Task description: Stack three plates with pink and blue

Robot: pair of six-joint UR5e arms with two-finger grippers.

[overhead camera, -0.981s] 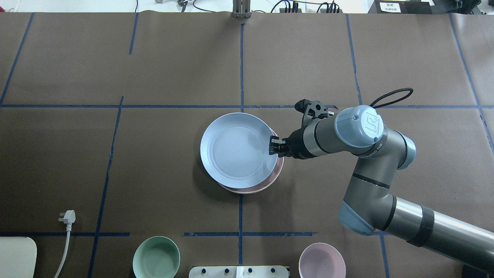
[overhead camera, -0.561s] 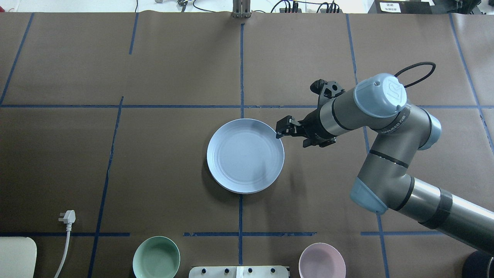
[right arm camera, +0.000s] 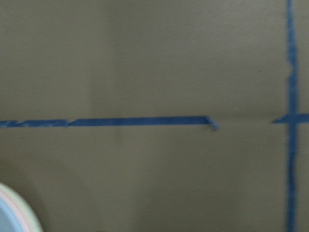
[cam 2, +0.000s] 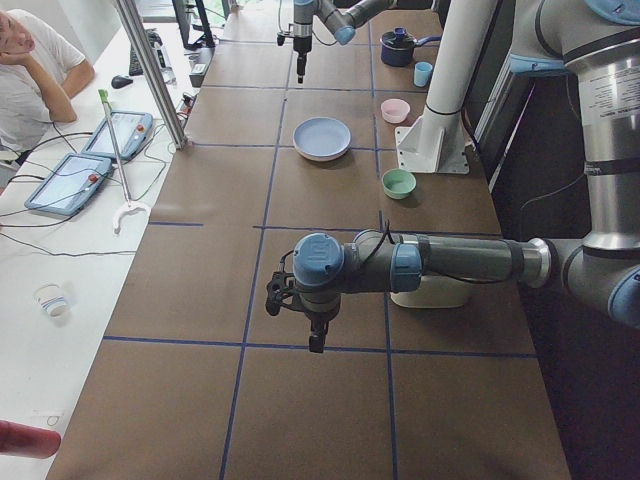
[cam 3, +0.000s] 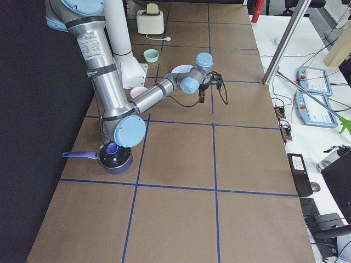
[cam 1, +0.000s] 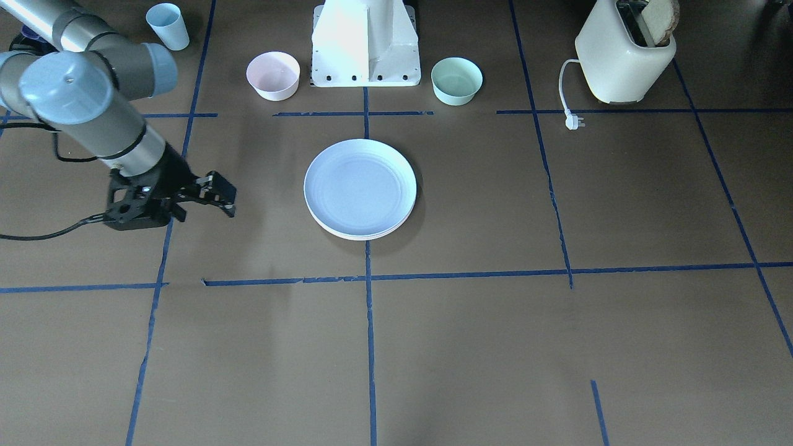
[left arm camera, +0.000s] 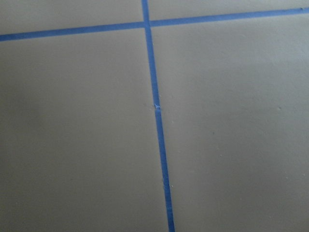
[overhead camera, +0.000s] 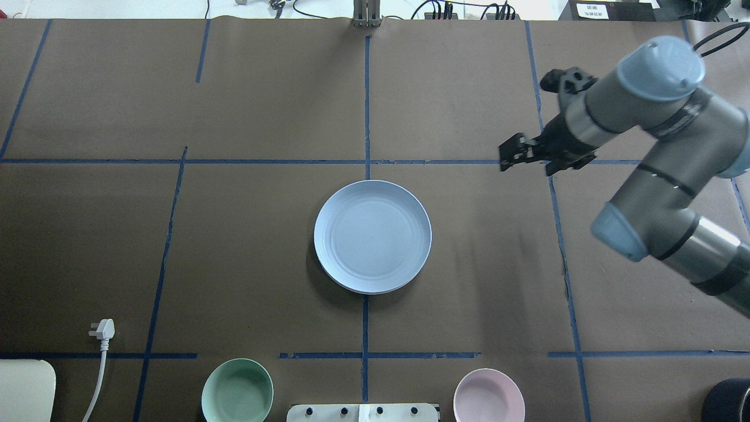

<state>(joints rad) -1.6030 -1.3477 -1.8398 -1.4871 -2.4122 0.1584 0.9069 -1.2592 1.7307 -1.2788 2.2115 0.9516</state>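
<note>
Blue plate (overhead camera: 372,236) atop stack (cam 1: 362,236); R hand (overhead camera: 511,157) wide, holds nil; L hand (cam 2: 316,342): can't tell.

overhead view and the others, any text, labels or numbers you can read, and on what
Nothing can be read.
White label on a black box, overhead view's top right: print too small.
Dark markings on the right arm's upright link, right side view: too small.
</note>
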